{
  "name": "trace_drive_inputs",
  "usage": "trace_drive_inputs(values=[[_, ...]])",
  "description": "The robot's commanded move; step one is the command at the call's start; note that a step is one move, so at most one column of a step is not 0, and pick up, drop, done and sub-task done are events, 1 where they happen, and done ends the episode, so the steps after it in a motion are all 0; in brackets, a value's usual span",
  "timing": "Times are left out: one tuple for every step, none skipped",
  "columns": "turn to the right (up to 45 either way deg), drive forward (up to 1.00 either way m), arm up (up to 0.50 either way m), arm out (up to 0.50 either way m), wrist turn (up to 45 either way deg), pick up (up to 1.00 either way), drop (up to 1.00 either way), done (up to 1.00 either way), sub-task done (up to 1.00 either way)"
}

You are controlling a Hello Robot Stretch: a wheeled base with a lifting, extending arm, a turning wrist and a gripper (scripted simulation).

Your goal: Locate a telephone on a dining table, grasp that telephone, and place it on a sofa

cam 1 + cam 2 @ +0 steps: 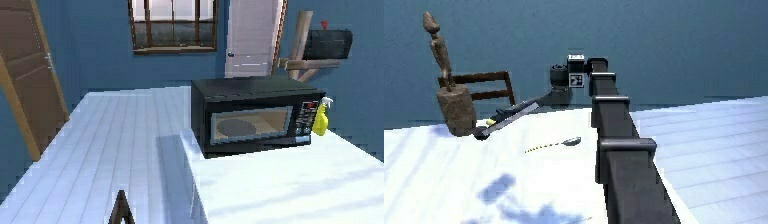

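The arm [622,140] reaches across the pale surface [444,175], jaws near a brown statue [454,108]; whether they grip anything cannot be told. A thin utensil [556,144] lies nearby.

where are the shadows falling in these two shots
Forward view: a soft grey shadow lies on the plank floor just left of the white table, and the window is bright. Arm side view: a blotchy bluish shadow lies on the tabletop at lower left.
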Motion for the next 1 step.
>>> trace_drive_inputs(values=[[0.0,0.0,0.0,0.0,-45.0,0.0,0.0,0.0,0.0]])
